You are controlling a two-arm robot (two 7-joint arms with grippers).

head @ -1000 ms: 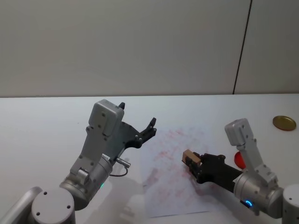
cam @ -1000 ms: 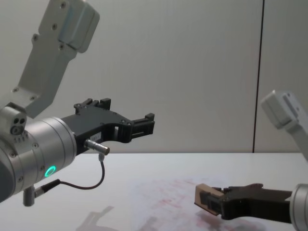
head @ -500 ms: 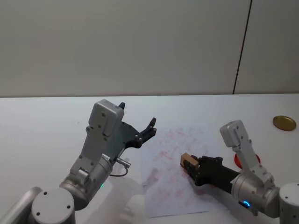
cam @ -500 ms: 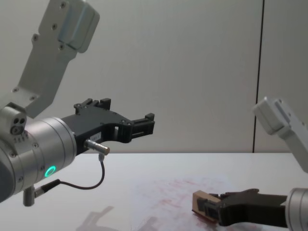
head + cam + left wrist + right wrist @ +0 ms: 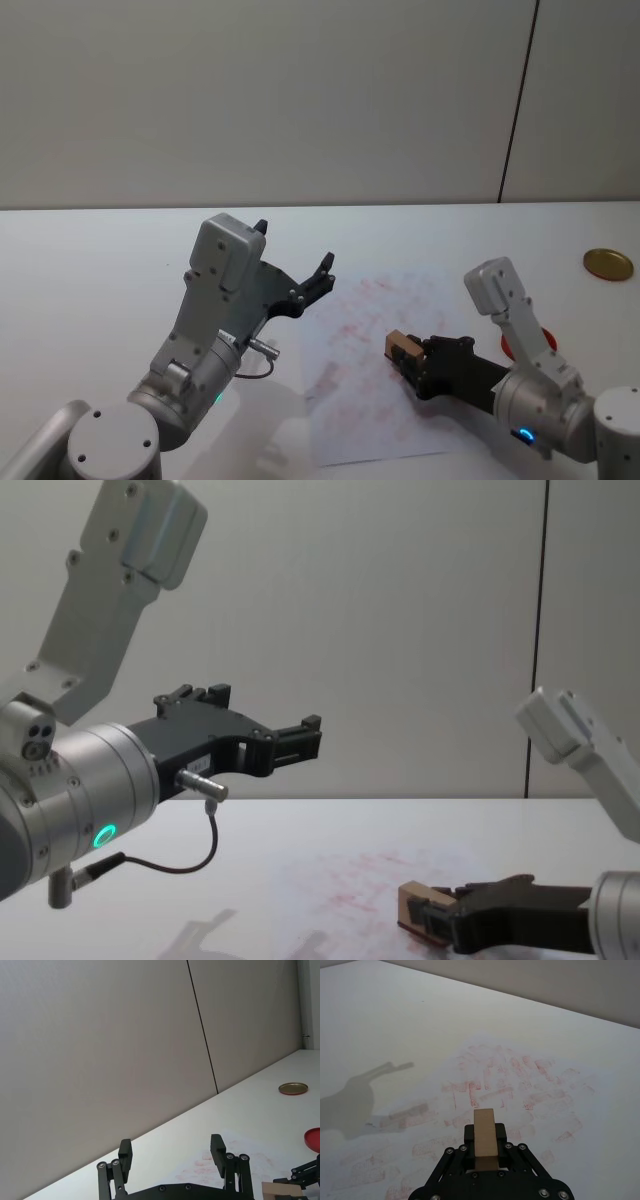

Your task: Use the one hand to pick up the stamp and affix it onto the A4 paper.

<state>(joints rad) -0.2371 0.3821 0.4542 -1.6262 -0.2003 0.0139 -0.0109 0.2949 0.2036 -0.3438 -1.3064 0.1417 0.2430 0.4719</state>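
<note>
A: White tabletop (image 5: pixel 90 260), grey wall (image 5: pixel 250 100); your small tan wooden stamp block (image 5: pixel 402 346) is clamped in the right gripper (image 5: pixel 409 353), low over the white red-printed A4 paper (image 5: pixel 350 400).

B: Tilt it and the print may smudge, the sheet drag; left gripper (image 5: pixel 295 250) idles aloft, fingers apart.

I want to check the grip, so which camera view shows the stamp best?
The right wrist view: the stamp sits central and close, clamped by the right gripper. The head view shows it small, the chest view shows it side-on, and the left wrist view shows just a corner.
</note>
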